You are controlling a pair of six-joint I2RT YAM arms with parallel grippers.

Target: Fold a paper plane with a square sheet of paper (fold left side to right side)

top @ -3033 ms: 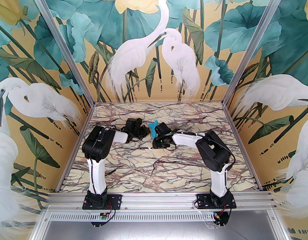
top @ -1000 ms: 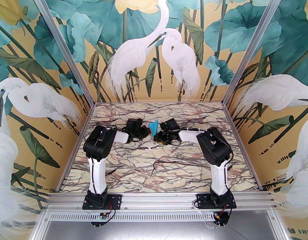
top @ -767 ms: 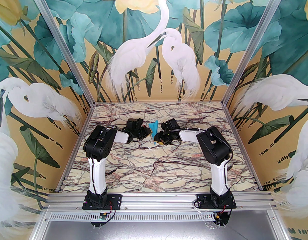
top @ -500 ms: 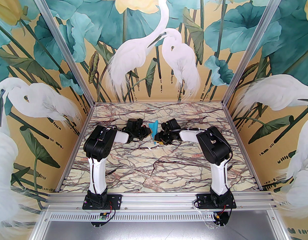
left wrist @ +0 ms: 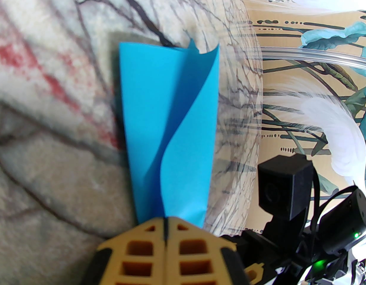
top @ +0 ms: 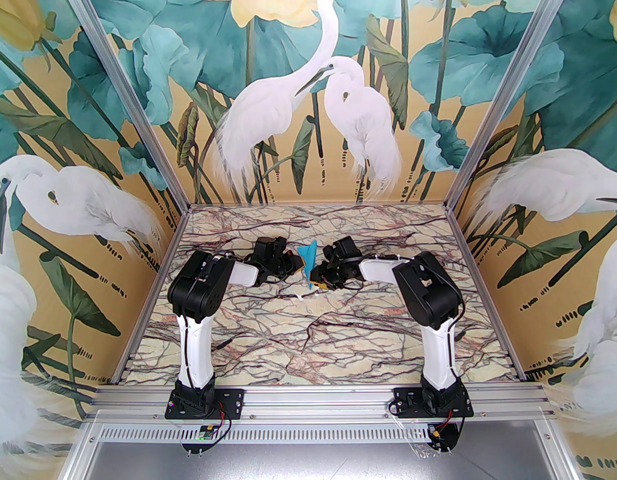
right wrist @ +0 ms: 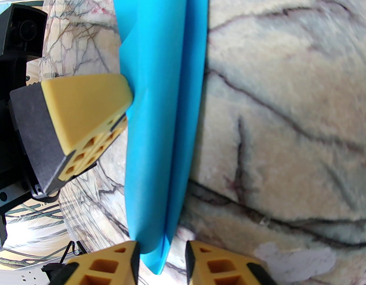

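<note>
Left gripper (left wrist: pixel 165 220) clamped on folded sheet of paper (left wrist: pixel 147 99) from 9 o'clock; right gripper (right wrist: pixel 162 249), from 3 o'clock, jaws narrowly apart astride its end

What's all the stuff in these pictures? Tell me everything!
paper: 1, bright blue, folded, mid-table between the two jaws
scrap: 1, white, on the table near the paper
table: 1, marble pattern, under everything
walls: 3, painted with white birds and teal leaves, around the table
left arm, right arm: 2, black and white, bolted at the near edge
left jaws: 1 pair, yellow, shut on the paper
right jaws: 1 pair, yellow, open around the paper's end
</note>
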